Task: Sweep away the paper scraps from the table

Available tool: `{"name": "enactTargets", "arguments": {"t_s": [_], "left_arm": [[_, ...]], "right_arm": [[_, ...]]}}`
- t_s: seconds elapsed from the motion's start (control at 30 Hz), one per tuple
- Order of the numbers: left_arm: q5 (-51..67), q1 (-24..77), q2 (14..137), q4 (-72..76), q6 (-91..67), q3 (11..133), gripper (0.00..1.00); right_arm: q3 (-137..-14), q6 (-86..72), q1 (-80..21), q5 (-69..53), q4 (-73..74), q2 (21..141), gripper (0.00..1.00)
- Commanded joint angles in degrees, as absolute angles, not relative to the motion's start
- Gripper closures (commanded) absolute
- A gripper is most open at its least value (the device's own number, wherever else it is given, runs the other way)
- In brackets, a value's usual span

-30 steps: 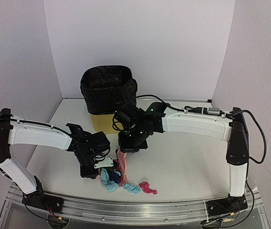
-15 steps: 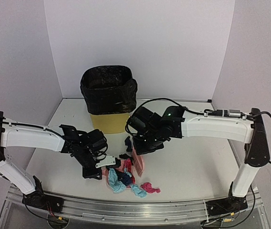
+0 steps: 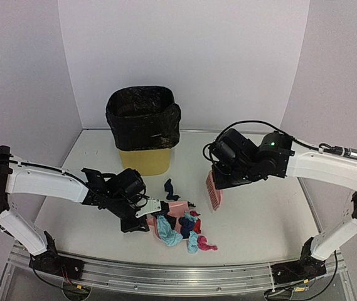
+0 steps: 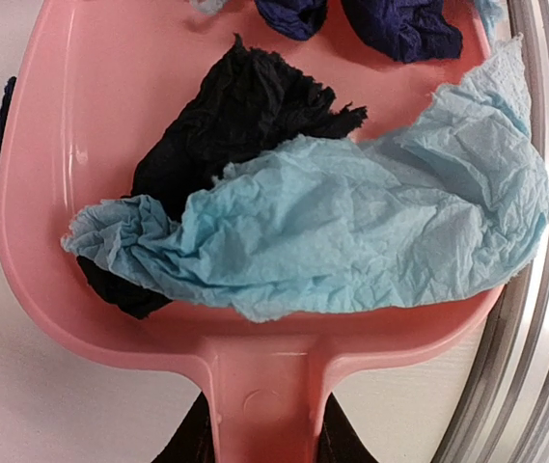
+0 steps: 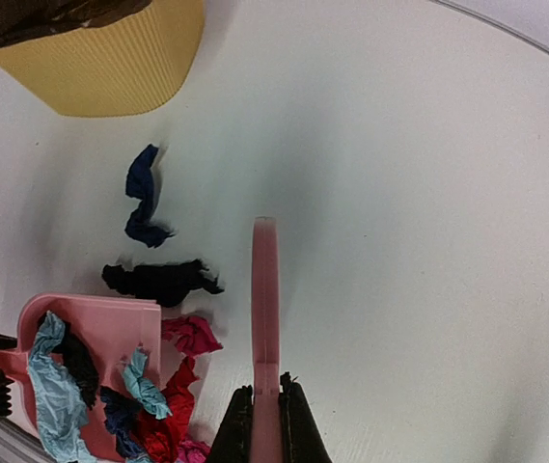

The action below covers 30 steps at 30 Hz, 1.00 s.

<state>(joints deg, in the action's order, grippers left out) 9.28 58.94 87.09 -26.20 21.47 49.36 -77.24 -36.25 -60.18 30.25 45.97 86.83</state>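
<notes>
At the six o'clock edge of the white table (image 3: 260, 213), the left gripper (image 4: 266, 439) clamps the handle of a pink dustpan (image 4: 25, 174) that holds light blue and black paper scraps (image 4: 351, 222). More wads lie at its three o'clock, and a navy one (image 5: 142, 193) at twelve. At two o'clock, the right gripper (image 5: 265, 424) pinches a pink hand brush (image 5: 265, 289) above the tabletop.

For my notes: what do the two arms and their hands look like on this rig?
Both arms have long white shells with black joints and black wrist blocks: left arm, right arm. Black cables loop over the right arm, where a small green light glows. The left hand and right hand are black, each with two slim fingers.
</notes>
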Motion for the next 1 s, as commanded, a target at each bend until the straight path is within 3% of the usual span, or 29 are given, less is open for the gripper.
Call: {"name": "enactTargets", "arguments": {"t_s": [0.0, 0.77, 0.97], "left_arm": [[8.5, 59.1, 84.9, -25.4, 21.9, 53.2, 1.00], [11.6, 59.2, 86.6, -35.6, 19.8, 72.3, 1.00], [3.4, 59.1, 87.3, -38.4, 15.7, 81.1, 1.00]], "right_arm": [[-73.9, -36.8, -57.5, 34.3, 46.6, 81.5, 1.00], [-59.1, -41.0, -52.0, 36.1, 51.6, 68.0, 1.00], [-58.9, -40.9, -52.0, 36.4, 52.2, 67.8, 1.00]]}}
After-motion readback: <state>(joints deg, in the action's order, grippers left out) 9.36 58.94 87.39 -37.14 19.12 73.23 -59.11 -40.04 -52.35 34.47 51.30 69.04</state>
